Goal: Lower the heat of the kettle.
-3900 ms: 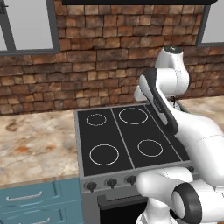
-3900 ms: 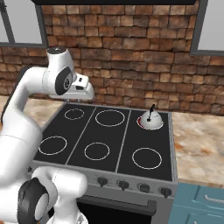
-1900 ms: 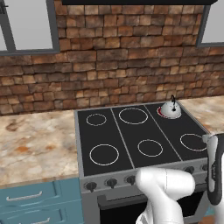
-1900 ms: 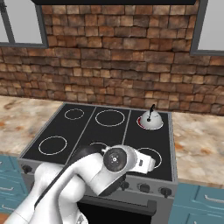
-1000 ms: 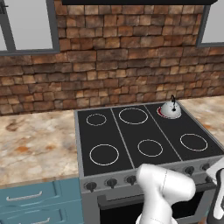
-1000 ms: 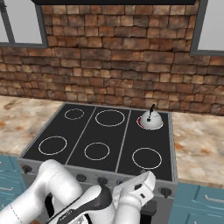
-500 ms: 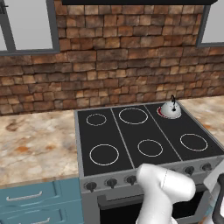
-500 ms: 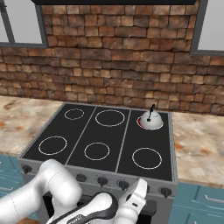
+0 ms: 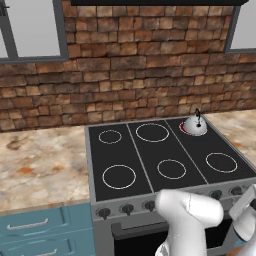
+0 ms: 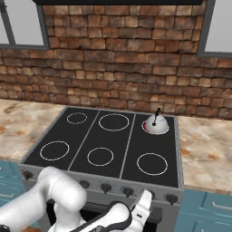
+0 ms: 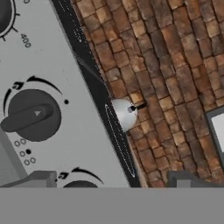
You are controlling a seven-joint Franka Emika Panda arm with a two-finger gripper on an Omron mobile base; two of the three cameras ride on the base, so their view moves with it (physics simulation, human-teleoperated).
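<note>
- Blue drawer fronts sit under the far-left stretch of the surface, a mottled stone top; two handles can be counted on them in the left base view.
- The stove stands in the middle, with a black glass top split into three strips and six white burner rings: three in the far row, three in the near row.
- Along the stove's grey front panel runs a row of dark knobs; five can be counted in the right base view, though the arm hides part of the row.
- The kettle is one small silver dome with a thin dark handle. It sits on the far right burner, where a red glow shows at its base. In the right base view the kettle stands just left of the stove's right edge.
- In the hand view the kettle shows small past the cooktop's edge, with the brick wall behind it.
- Two knobs are plain on the panel in the hand view: one full knob with a bar handle and, below it, the top of a second. The rim of a third peeks in at the corner.
- The gripper is low in front of the panel, near its right end. The jaws stand released, well apart, and grip nothing.
- A second stretch of surface lies right of the stove.
- Two windows flank the brick wall.
</note>
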